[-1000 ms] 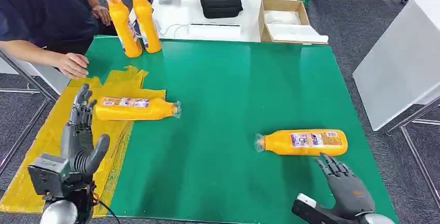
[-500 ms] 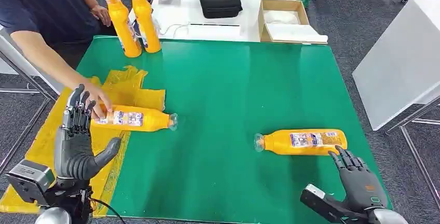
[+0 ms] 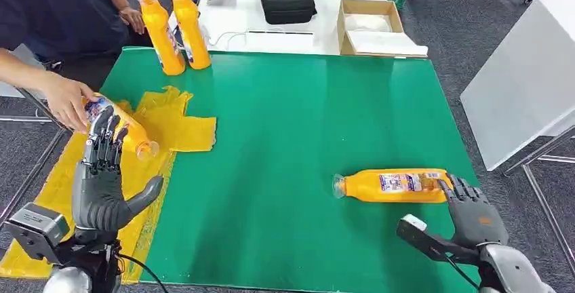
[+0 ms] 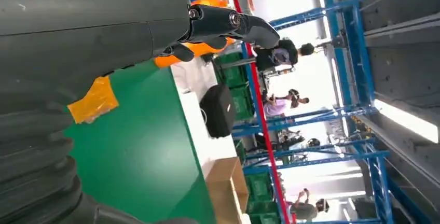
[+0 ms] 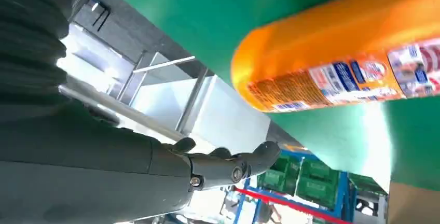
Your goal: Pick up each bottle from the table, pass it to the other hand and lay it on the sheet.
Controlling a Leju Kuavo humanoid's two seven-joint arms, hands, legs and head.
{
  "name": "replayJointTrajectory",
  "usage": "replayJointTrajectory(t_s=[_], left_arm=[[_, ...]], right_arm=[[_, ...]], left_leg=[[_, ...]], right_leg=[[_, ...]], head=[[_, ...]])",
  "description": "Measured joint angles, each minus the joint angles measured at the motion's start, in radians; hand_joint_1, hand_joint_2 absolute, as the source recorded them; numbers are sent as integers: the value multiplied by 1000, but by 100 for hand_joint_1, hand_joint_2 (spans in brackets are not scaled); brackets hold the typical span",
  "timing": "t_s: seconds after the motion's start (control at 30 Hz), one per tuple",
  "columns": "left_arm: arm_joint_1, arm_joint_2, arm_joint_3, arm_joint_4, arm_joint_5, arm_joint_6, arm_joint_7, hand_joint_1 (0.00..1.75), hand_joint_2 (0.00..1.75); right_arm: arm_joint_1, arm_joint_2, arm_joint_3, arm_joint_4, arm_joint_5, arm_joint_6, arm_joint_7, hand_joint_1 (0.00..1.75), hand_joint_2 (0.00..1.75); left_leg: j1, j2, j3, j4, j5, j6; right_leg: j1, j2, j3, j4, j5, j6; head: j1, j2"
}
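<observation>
Person's hand (image 3: 64, 100) is now lifting the laid bottle (image 3: 122, 128) off the sheet (image 3: 183, 132). Left hand (image 3: 102, 178) spread, holding nothing. Right hand (image 3: 474, 215), fingers apart, has reached next bottle (image 3: 397, 186) on surface (image 3: 291, 116).

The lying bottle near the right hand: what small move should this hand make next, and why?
Probably the right hand should move a little forward and close around the lying bottle. Its fingers are spread by the bottle's base end and the bottle lies flat on the green table, not yet gripped.
</observation>
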Motion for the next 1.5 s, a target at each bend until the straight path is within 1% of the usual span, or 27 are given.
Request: replayJointTrajectory(t_s=[0.1, 0.2, 0.33, 0.6, 0.8, 0.9, 1.13, 1.17, 1.2, 1.23, 1.27, 1.3, 1.4, 1.5], left_arm=[[-14, -1, 1, 0, 1, -10, 5, 0, 175], [-29, -2, 2, 0, 1, -16, 11, 0, 175], [-37, -3, 2, 0, 1, -18, 14, 0, 175], [-43, -5, 2, 0, 1, -28, 14, 0, 175], [-45, -8, 1, 0, 1, -33, 27, 0, 175], [-57, -8, 1, 1, 3, -31, 32, 0, 175], [-83, -8, 1, 6, 17, -28, 35, 0, 175], [-87, -8, 1, 10, 23, -27, 37, 0, 175], [-94, -8, 2, 13, 33, -27, 44, 0, 175], [-102, -8, 0, 13, 41, -27, 59, 0, 175], [-114, -8, -2, 15, 50, -27, 70, 0, 175], [-128, -8, -8, 19, 55, -25, 78, 0, 175], [-156, -8, -17, 33, 74, -15, 84, 0, 175], [-180, -5, -28, 46, 92, -6, 90, 0, 175]], right_arm=[[-65, 26, 5, 52, 7, 21, -6, 0, 175], [-153, 60, 17, 115, 7, 48, -7, 0, 175], [-224, 86, 39, 172, 7, 58, -6, 0, 175], [-283, 113, 71, 231, 3, 69, -5, 0, 175], [-318, 117, 108, 272, -24, 112, -16, 0, 175], [-342, 99, 141, 301, -70, 197, -36, 0, 175], [-377, 45, 195, 352, -111, 244, -53, 0, 175], [-383, 36, 206, 361, -121, 256, -55, 10, 175], [-390, 27, 215, 371, -131, 274, -57, 87, 175], [-398, 18, 225, 380, -146, 300, -58, 155, 175], [-406, 5, 238, 387, -157, 323, -62, 169, 175], [-408, -17, 251, 397, -171, 345, -71, 175, 175], [-378, -89, 273, 414, -186, 360, -111, 175, 175], [-349, -147, 285, 413, -196, 363, -128, 175, 175]], left_leg=[[0, 0, -1, 0, 0, 0], [0, 1, 0, 0, 1, 0], [0, -1, -1, 0, 1, 0], [0, -1, -2, 0, 1, 0], [0, -1, -2, 0, 1, 0], [0, -1, -2, 0, 2, 0], [0, -1, -2, 0, 2, 0], [0, -1, -2, 0, 2, 0], [0, -2, -2, 0, 2, 0], [0, -2, -2, 0, 2, 0], [0, -2, -2, 1, 2, 0], [0, -2, -1, 1, 2, 0], [0, -7, -2, 1, 2, 1], [0, -6, -1, 1, 2, 1]], right_leg=[[0, 0, 0, 0, 0, 0], [0, 1, 0, 0, 1, 0], [0, 0, 0, 0, 1, 0], [0, 0, 0, 0, 0, 1], [0, 0, 0, 0, 1, 1], [0, 0, 0, 0, 1, 1], [0, -1, 0, 0, 1, 1], [0, -1, 0, 0, 1, 1], [0, -1, 0, 0, 1, 1], [0, -1, -1, 0, 1, 1], [0, -1, -1, 0, 1, 1], [0, -2, -1, 0, 1, 1], [0, -6, 1, 0, 1, 1], [0, -6, 1, 0, 1, 1]], head=[[0, 0], [0, 0], [0, 0], [0, 0], [0, 0], [0, 0], [0, 0], [0, 0], [0, 0], [0, 0], [0, 0], [0, 0], [1, 0], [0, 0]])
